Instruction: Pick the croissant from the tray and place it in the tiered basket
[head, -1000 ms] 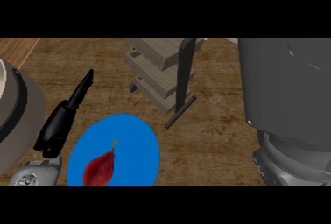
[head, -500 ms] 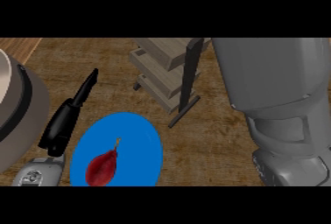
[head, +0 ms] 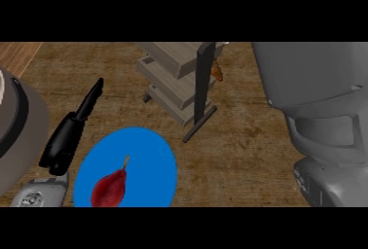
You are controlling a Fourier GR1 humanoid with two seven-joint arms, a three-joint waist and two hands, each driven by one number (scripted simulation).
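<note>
Head view: the tiered basket (head: 173, 73) stood at top centre of the wood counter (head: 244, 141). It had grey-brown tiers stepped one over another & a black upright post (head: 203, 87) on its right side, w/ the post's foot slanting down-left at the base. The croissant (head: 217, 72), small & brown, was just right of that post, level w/ the basket's upper tiers. I couldn't tell if it touched the post or a tier, nor what carried it.

My right forearm (head: 316, 97), big & grey, filled the area right of the basket, from bottom edge to top. My right hand itself didn't show, so I couldn't tell its state.

My left hand (head: 68, 138) was well left of & below the basket. Its black fingers were straight, pointing up, released w/ nothing in them, and the grey wrist (head: 36, 194) was beneath.

A blue round plate (head: 144, 155) lay below the basket, slightly left, just beside my left hand. A dark red pepper (head: 109, 187) w/ a thin stem lay on it.

Far left of the basket was a rounded grey-beige shape (head: 14, 141) w/ a dark band. I couldn't tell what it was.
</note>
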